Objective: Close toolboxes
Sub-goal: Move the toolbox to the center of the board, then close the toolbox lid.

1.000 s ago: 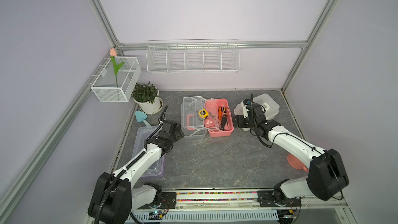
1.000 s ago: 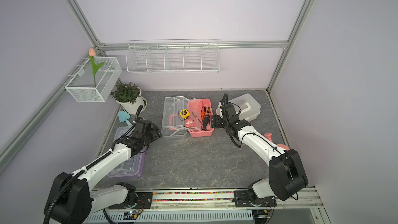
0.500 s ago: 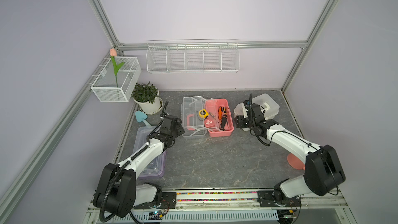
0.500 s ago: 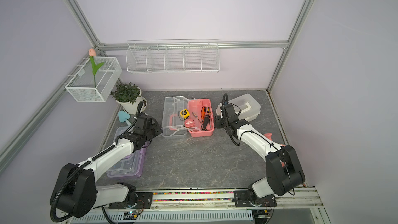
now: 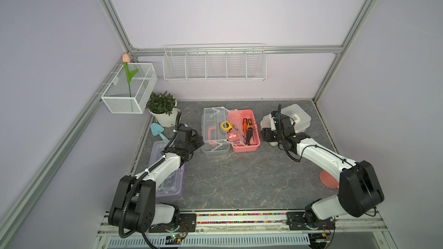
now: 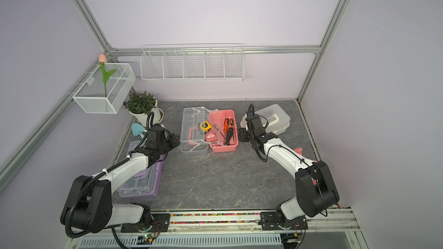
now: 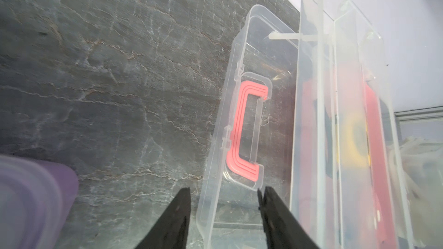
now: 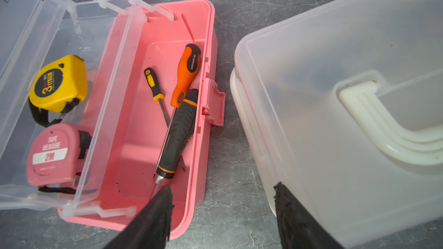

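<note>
I have the left gripper (image 7: pixel 225 189) open, its jaws above and just short of the clear lid (image 7: pixel 239 44) folded out from the pink toolbox (image 8: pixel 134 140). My right gripper (image 8: pixel 223 185) hangs open between the pink toolbox and the white toolbox (image 8: pixel 323 56) just beside it, lid down.

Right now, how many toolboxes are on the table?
3: the purple toolbox at the near left, the pink toolbox open in the middle, the white toolbox at the far right. None appears hidden.

You see bright, even, diffuse light in both top views, shadows faint on the table (image 5: pixel 239 176). Your right wrist view is sharp; in your left wrist view the purple toolbox (image 7: pixel 33 202) is blurred.
</note>
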`<state>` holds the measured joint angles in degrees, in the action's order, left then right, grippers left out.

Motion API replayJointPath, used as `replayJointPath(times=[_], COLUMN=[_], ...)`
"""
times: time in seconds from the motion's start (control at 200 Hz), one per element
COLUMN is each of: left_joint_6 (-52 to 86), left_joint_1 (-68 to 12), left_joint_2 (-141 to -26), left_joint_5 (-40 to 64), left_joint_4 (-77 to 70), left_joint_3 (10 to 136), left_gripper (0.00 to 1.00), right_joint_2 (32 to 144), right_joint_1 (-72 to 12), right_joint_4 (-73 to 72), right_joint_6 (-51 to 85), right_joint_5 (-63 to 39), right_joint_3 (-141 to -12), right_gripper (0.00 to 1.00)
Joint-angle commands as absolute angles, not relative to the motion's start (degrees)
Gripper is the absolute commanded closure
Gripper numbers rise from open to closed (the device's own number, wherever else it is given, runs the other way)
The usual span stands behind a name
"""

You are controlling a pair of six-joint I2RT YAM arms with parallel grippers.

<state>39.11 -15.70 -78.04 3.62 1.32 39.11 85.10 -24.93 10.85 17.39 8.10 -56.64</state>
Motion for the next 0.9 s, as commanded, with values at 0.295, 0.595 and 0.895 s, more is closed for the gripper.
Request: replayJointPath(times=[0.295,0.595,0.895], left_joint_6=[36.0,36.0,32.3], left_joint_1=[-14.0,-13.9,-13.9], left_joint_2=[-82.0,-88.1,-84.9], left_joint_5=[11.0,11.8,6.9], left_joint_4=[1.3,-1.7,3.6], left_joint_3=[37.1,39.5,41.7], left_gripper=[0.54,0.71,0.95], right_joint_2=[85.9,84.7,84.5], right_joint_1=[-24.3,-24.3,-24.3], right_joint_4=[11.2,12.0,11.6], right_joint_6=[17.6,17.3,17.6], right_joint_5=[8.2,9.0,8.5], right_joint_3=[-57.1,-56.6,-56.4], right_gripper=[0.3,0.3,0.3])
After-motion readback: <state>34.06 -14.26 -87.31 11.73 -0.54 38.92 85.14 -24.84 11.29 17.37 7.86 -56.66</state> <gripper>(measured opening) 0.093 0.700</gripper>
